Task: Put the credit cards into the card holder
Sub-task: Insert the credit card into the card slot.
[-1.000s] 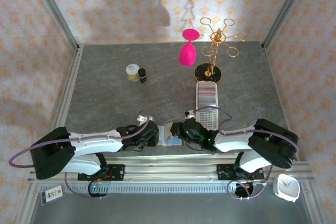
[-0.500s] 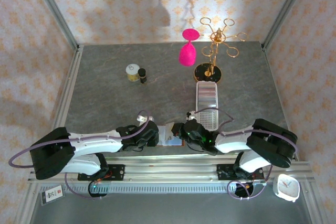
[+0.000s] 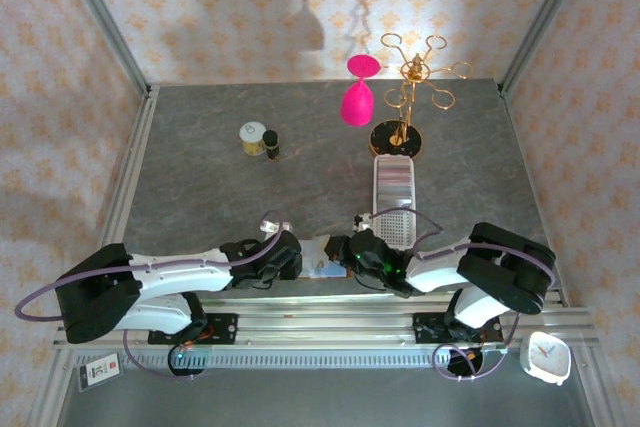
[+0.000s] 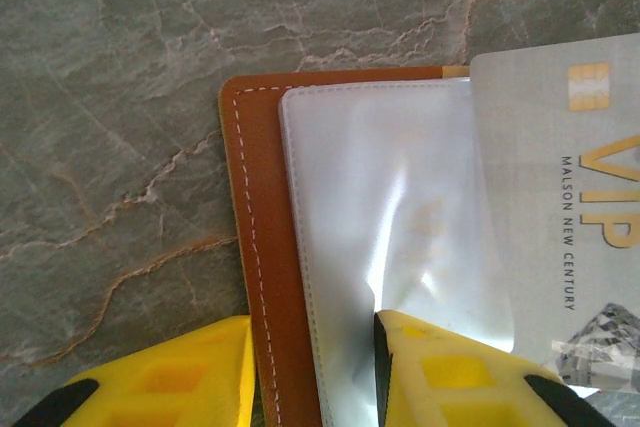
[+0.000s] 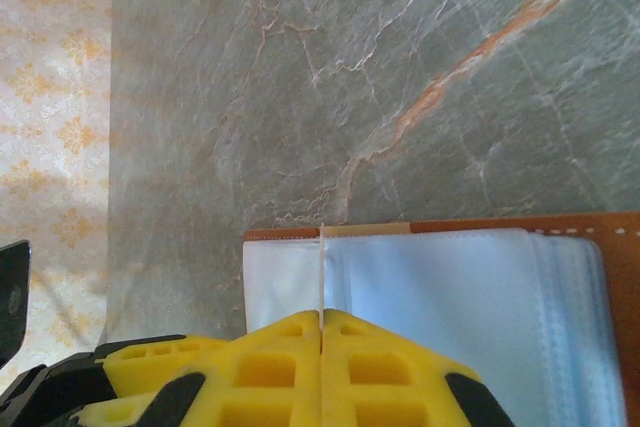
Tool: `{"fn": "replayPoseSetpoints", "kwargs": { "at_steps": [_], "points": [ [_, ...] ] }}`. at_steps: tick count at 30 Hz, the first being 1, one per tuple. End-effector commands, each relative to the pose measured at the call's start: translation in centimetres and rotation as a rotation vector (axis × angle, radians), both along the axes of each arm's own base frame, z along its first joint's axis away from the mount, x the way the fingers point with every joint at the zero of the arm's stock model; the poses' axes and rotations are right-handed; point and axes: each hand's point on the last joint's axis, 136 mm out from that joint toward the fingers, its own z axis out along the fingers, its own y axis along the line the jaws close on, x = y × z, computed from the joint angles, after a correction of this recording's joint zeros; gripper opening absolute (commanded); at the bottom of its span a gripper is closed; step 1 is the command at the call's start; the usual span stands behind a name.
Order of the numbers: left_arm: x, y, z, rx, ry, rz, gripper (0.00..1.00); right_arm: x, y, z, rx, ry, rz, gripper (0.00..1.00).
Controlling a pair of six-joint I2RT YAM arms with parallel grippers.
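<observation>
we see right pincer (image 5: 322,319) crept left a hair, pinching card (image 4: 560,197) | card overlapping holder (image 4: 262,247), nearly slotted we reckon | left pincer (image 4: 312,357) astride holder edge, grip can't tell

Gold "VIP" on the grey card (image 4: 545,207) overlapping the wallet (image 4: 262,247); beside it, smaller, seemingly "MALSON NEW CENTURY".

White tray (image 3: 394,197) just behind right tool (image 5: 321,319); table (image 3: 200,177) left half open.
</observation>
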Motion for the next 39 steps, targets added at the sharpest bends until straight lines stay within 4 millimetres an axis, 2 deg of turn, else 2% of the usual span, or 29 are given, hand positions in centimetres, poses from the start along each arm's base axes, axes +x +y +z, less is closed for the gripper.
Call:
{"fn": "replayPoseSetpoints", "kwargs": {
  "at_steps": [1,7,12,28,39],
  "points": [
    [-0.7,0.4,-0.5,0.01,0.019,-0.004,0.33,-1.0,0.0,-1.0,-0.01,0.031,0.02,0.0],
    [-0.7,0.4,-0.6,0.009,0.018,-0.005,0.33,-1.9,-0.4,-1.6,-0.027,0.059,0.028,0.0],
    [-0.7,0.4,-0.7,0.009,0.017,-0.006,0.33,-2.4,-0.5,-1.3,-0.026,0.059,0.028,0.0],
    [-0.7,0.1,-0.8,-0.02,0.01,0.0,0.35,-1.9,0.1,-0.5,0.024,0.037,0.013,0.0],
    [-0.8,0.2,-1.0,-0.03,0.007,0.008,0.35,-2.0,0.6,-0.9,0.047,0.049,0.019,0.0]
  ]
}}
